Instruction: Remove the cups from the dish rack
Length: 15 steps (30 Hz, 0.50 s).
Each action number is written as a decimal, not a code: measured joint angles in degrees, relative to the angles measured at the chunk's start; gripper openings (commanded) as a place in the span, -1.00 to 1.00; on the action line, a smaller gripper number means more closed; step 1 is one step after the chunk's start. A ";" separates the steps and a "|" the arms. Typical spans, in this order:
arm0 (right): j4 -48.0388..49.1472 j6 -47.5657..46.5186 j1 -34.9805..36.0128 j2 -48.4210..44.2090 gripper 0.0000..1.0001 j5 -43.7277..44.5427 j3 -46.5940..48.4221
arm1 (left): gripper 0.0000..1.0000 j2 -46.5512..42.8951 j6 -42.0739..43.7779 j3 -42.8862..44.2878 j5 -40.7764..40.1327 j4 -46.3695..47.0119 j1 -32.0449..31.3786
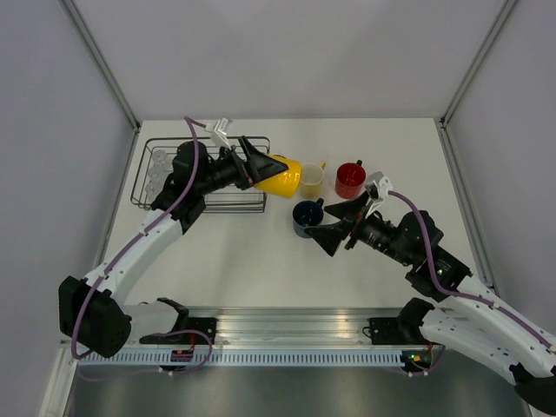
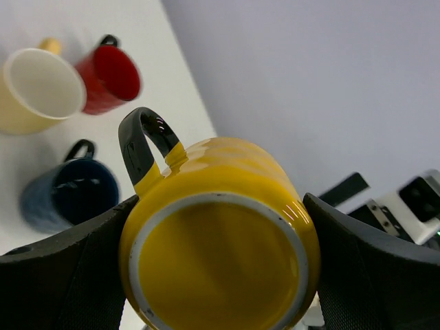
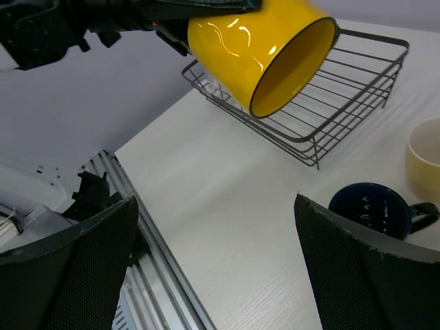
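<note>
The left tool (image 1: 263,169) has the yellow mug (image 1: 282,178) clamped between both fingers, so it's spread wide around the mug's body. The mug is up in the air and tipped on its side, bottom facing the left wrist camera, mouth pointing away toward the other mugs and dark handle sticking up. From the right wrist view it hangs over the right end of the dish rack (image 1: 165,140), right at the edge. 3 mugs are out on the worktop (image 1: 261,261) to the right of the rack, all upright: a cream mug (image 1: 311,178) closest to the yellow one, a red mug (image 1: 350,180) just beside that, and a dark blue mug (image 1: 306,215) nearer the arms. The right tool (image 1: 330,224) is wide open with nothing in it, well above the worktop, fingers higher than the blue mug. Some clear glasses (image 1: 159,165) sit in the left end of the rack; an exact count is hard from here.
</note>
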 measured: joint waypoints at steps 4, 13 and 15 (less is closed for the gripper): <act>5.49 0.85 0.00 -0.20 0.91 -5.20 -0.87 | -0.95 -2.99 -6.95 -5.95 5.62 10.58 -0.81; 16.39 3.93 0.00 1.99 0.74 -12.85 -1.18 | -0.95 -3.65 -17.97 -13.42 9.42 28.92 -8.94; 18.21 4.48 0.00 2.73 0.65 -13.88 -1.22 | -0.95 -4.13 -18.73 -14.36 8.96 31.06 -11.21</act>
